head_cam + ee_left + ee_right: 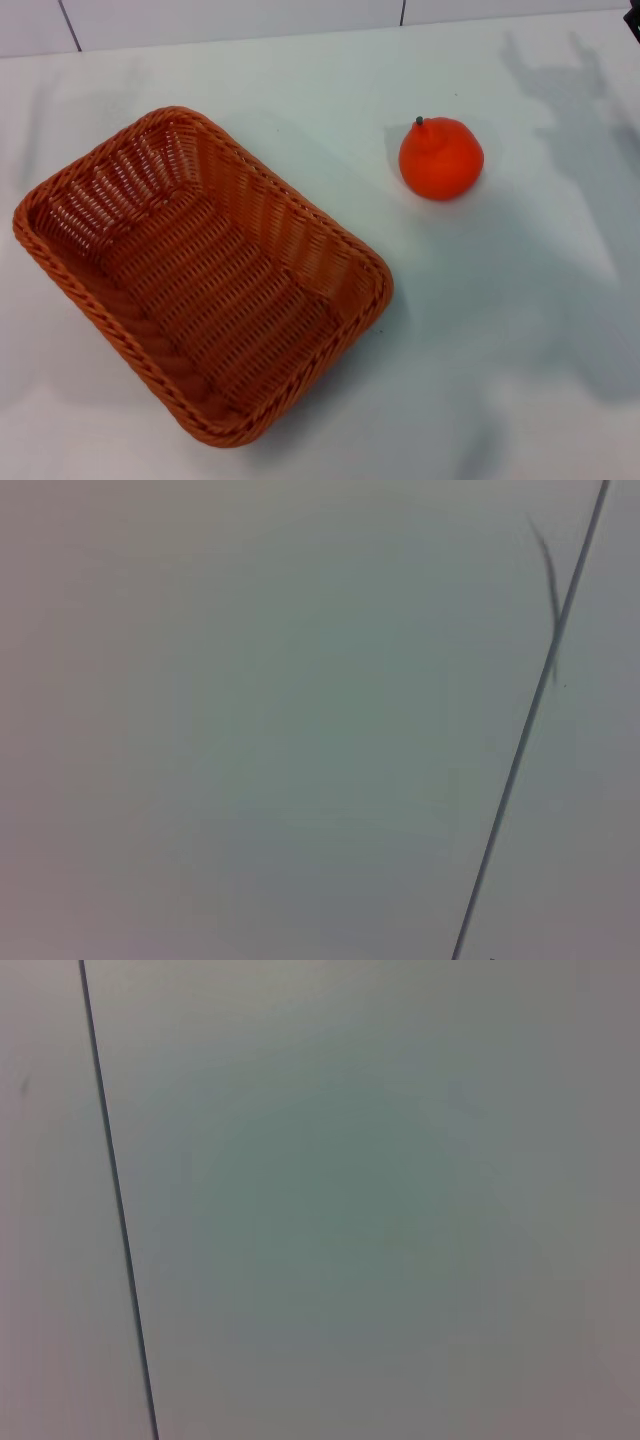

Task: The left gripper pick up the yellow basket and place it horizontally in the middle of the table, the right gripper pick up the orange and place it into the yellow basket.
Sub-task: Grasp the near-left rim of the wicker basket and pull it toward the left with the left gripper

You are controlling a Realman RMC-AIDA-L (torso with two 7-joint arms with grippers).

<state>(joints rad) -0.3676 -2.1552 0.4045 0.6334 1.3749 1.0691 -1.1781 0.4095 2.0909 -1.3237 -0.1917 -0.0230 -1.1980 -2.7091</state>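
Observation:
The yellow basket (200, 275), an orange-brown woven wicker basket with a braided rim, lies empty on the white table (500, 330) at the left, turned diagonally. The orange (441, 157), with a bumpy knob and a dark stem, sits on the table to the basket's right and farther back, apart from it. Neither gripper shows in the head view. A dark sliver (635, 20) sits at the top right edge; I cannot tell what it is. Both wrist views show only a plain pale surface with a thin dark seam.
A pale wall with dark seams (404, 12) runs along the table's far edge. Arm shadows fall on the table at the right (570, 90). Bare tabletop lies between the basket and the orange and along the front right.

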